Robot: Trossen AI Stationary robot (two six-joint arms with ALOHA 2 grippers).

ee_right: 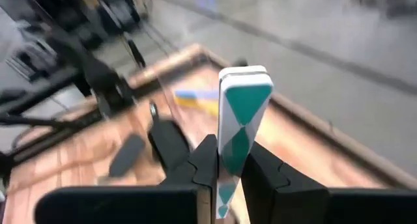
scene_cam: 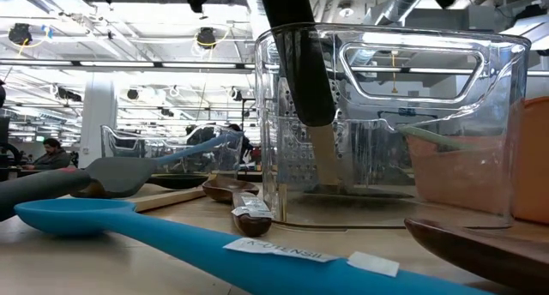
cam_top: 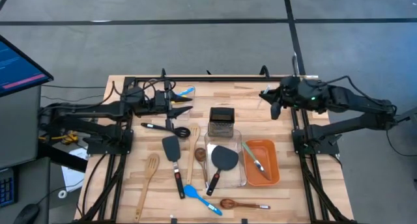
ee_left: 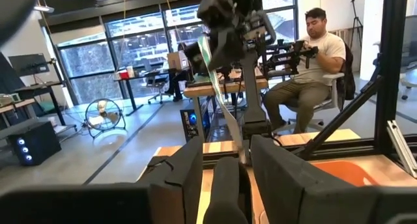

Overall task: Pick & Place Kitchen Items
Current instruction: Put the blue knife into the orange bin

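Between my right gripper's (ee_right: 225, 168) closed fingers I hold a teal-and-white utensil (ee_right: 241, 120). Whether my left gripper (cam_top: 180, 108) is parted, I cannot tell.

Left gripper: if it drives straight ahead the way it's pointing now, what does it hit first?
Likely the right arm: the left gripper points across the table, and its wrist view shows that arm straight ahead with nothing between. Depth is unclear; it may pass above the steel box grater.

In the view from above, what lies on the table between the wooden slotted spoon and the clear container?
In the high view, between the wooden slotted spoon and the clear container lie a black turner and a wooden spoon.
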